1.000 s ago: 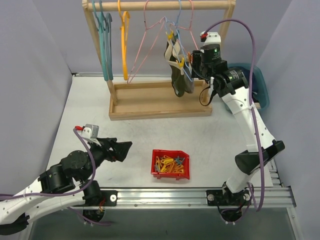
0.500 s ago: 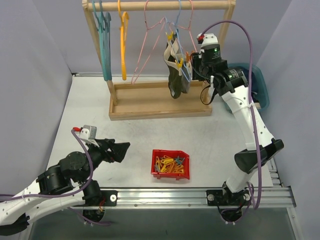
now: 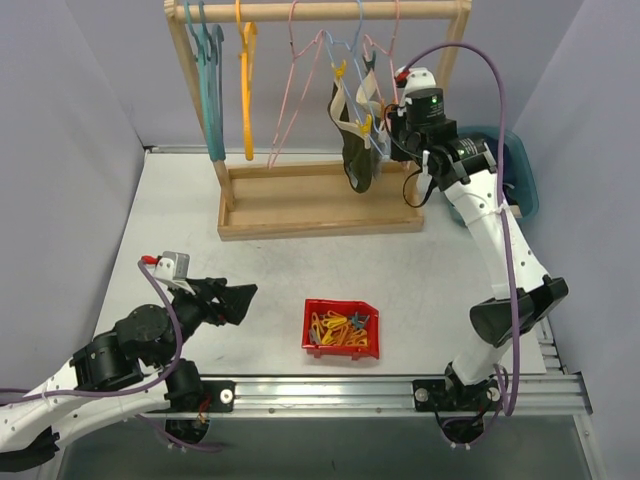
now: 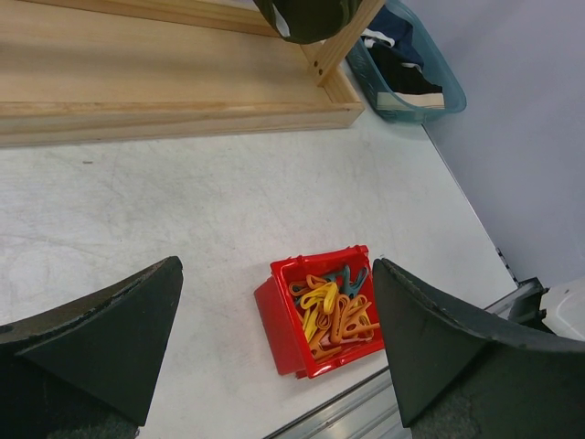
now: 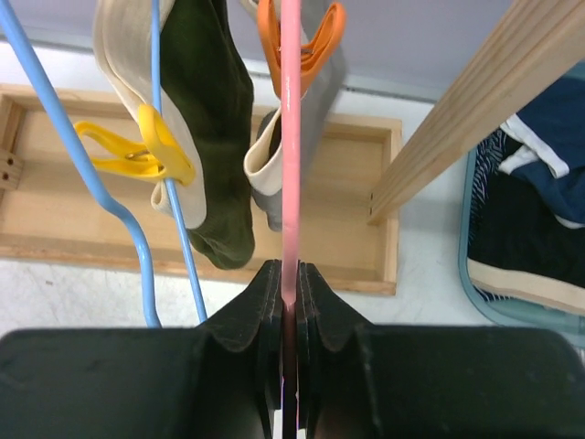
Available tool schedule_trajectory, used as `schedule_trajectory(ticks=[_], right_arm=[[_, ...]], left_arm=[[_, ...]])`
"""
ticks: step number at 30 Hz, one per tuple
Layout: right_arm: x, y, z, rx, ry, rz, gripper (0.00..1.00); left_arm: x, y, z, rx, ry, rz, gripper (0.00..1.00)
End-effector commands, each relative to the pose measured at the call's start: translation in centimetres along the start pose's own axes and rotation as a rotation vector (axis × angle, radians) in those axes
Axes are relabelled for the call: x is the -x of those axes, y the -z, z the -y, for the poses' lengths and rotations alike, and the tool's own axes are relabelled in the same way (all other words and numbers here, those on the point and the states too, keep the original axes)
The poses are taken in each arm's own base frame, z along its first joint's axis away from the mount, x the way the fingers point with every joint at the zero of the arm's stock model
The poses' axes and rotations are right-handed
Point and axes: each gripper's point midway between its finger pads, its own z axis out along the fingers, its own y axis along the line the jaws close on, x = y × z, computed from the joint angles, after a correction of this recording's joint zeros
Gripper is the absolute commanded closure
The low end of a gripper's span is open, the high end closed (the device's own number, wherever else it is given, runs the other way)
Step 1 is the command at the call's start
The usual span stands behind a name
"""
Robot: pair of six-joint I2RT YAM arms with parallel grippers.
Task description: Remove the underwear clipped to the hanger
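Two underwear hang from the wooden rack. The dark olive one (image 5: pixel 219 110) is held to a blue hanger (image 5: pixel 174 229) by a yellow clip (image 5: pixel 151 146). The grey one (image 5: pixel 320 91) is held to a pink hanger (image 5: pixel 290 137) by an orange clip (image 5: pixel 311 41). My right gripper (image 5: pixel 289 274) is shut on the pink hanger's wire just below them, and in the top view it (image 3: pixel 388 135) sits right beside the hanging underwear (image 3: pixel 355 150). My left gripper (image 3: pixel 240 298) hovers open and empty high over the table at front left.
The wooden rack's top rail carries several other hangers (image 3: pixel 210 80) at its left. A red bin (image 3: pixel 342 328) of yellow and orange clips sits at front centre. A teal basket (image 5: pixel 530 210) at the right holds navy cloth with a pale band.
My right gripper has shut onto the pink hanger's wire, and the hangers and underwear have shifted slightly. The left arm has barely moved, still open.
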Motion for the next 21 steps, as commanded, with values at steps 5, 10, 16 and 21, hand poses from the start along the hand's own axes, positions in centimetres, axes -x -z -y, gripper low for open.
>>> schedule_trajectory(ticks=[5, 10, 16, 21], right_arm=[[6.6, 5.0, 1.7, -0.014, -0.059, 0.347, 1.0], [8.6, 6.3, 2.2, -0.023, -0.052, 0.447, 1.0], [9.0, 6.9, 2.9, -0.054, -0.068, 0.474, 1.0], [6.4, 7.3, 3.2, -0.058, -0.079, 0.428, 1.0]], left_arm=[[1.0, 0.4, -0.1, 0.007, 0.014, 0.028, 0.06], [1.6, 0.2, 0.3, 0.01, 0.007, 0.036, 0.06], [2.5, 0.1, 0.8, 0.015, -0.011, 0.042, 0.06], [2.9, 0.2, 0.8, 0.016, -0.013, 0.049, 0.06]])
